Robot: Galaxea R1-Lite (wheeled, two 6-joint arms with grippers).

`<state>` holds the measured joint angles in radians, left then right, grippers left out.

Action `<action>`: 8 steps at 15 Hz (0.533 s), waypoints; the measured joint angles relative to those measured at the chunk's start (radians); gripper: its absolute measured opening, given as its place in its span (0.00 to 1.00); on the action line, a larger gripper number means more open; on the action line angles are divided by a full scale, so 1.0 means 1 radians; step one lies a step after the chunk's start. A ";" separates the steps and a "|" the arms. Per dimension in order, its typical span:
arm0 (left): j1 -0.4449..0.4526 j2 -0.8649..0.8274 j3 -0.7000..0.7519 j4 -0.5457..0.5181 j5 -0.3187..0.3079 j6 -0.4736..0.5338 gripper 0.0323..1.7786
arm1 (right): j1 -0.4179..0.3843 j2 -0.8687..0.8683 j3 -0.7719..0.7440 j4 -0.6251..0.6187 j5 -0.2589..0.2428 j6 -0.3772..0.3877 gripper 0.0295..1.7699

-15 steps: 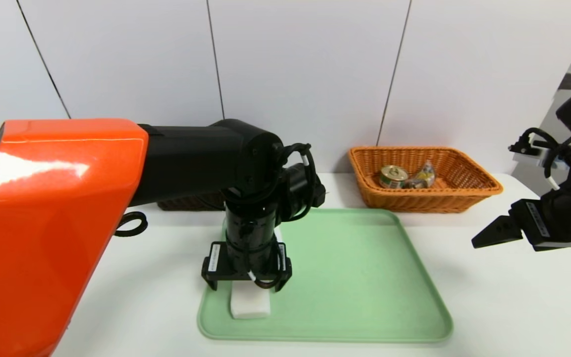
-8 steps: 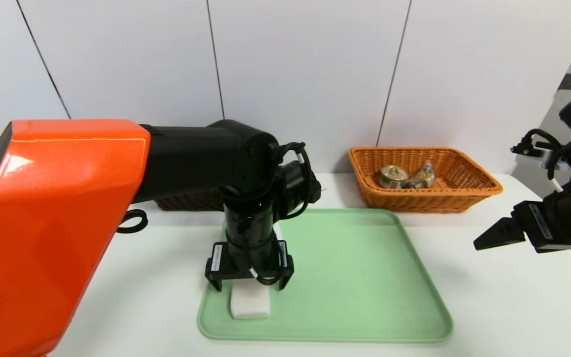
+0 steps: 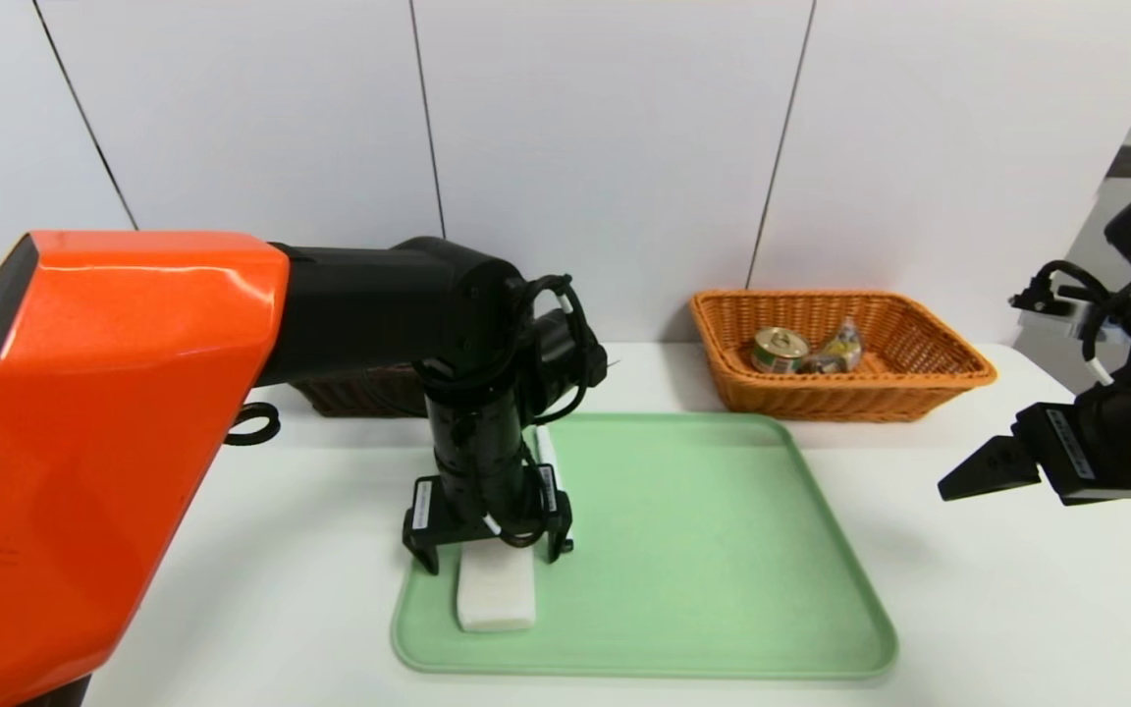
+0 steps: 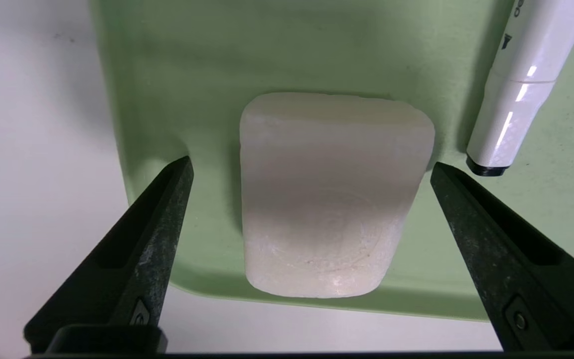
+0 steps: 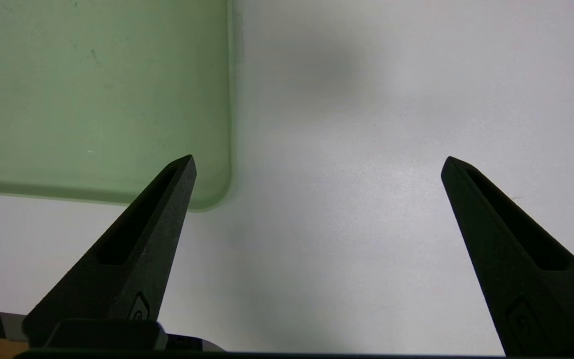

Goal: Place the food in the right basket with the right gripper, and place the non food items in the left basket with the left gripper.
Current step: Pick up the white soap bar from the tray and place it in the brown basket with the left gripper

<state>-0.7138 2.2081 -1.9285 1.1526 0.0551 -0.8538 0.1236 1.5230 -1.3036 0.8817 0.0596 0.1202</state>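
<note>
A white soap bar (image 3: 496,594) (image 4: 332,199) lies at the front left corner of the green tray (image 3: 723,550) (image 4: 317,45). My left gripper (image 3: 489,560) (image 4: 311,163) hangs open just over it, one finger on each side, touching nothing. A white marker (image 4: 521,89) (image 3: 548,450) lies on the tray beside the soap, mostly hidden behind the wrist in the head view. My right gripper (image 3: 978,471) (image 5: 318,158) is open and empty above the table, to the right of the tray (image 5: 92,99).
The orange right basket (image 3: 929,388) at the back holds a can (image 3: 779,350) and a packet (image 3: 840,349). The dark left basket (image 3: 359,398) is largely hidden behind my left arm. White table surrounds the tray.
My left wrist has shifted a little to the left above the soap, uncovering part of the marker. The right arm has barely moved.
</note>
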 joint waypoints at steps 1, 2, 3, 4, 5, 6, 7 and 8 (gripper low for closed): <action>0.000 0.000 0.001 0.000 0.000 0.000 0.95 | 0.000 0.001 0.000 0.000 0.000 0.000 0.96; 0.000 0.000 0.004 -0.001 -0.001 0.000 0.95 | 0.000 0.002 0.000 0.000 0.000 0.000 0.96; -0.001 0.000 0.010 -0.001 0.000 0.001 0.95 | 0.000 0.002 0.000 0.000 -0.001 0.000 0.96; -0.003 0.000 0.020 -0.001 0.003 0.003 0.95 | 0.000 0.003 0.001 0.000 0.000 0.000 0.96; -0.006 -0.001 0.025 -0.002 0.004 0.003 0.95 | 0.000 0.003 0.001 0.000 0.000 0.000 0.96; -0.009 -0.001 0.029 -0.001 0.004 0.002 0.95 | 0.000 0.003 0.001 0.000 0.000 0.000 0.96; -0.009 -0.002 0.031 -0.001 0.005 0.001 0.93 | -0.001 0.003 0.001 0.000 -0.001 0.000 0.96; -0.010 -0.002 0.033 -0.002 0.004 0.002 0.82 | -0.001 0.002 0.001 0.000 -0.001 0.000 0.96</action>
<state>-0.7238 2.2062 -1.8953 1.1502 0.0596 -0.8519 0.1230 1.5253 -1.3028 0.8813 0.0589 0.1202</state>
